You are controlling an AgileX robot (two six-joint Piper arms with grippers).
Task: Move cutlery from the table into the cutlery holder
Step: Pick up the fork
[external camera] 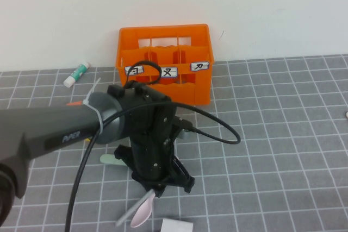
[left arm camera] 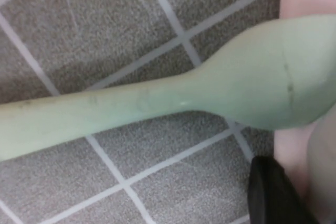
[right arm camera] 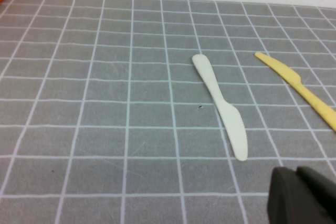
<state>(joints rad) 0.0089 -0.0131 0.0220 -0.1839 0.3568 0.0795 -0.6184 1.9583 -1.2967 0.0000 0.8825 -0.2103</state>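
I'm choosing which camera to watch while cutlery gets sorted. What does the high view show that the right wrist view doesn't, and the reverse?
Only the high view shows the whole orange cutlery holder by the wall, the glue stick, the left gripper low over the table, a pale pink spoon under it, and a mint-green piece beside the arm. Only the right wrist view shows a white knife and a yellow knife lying apart, with the shut right gripper at the frame edge. Both show the grey gridded table.
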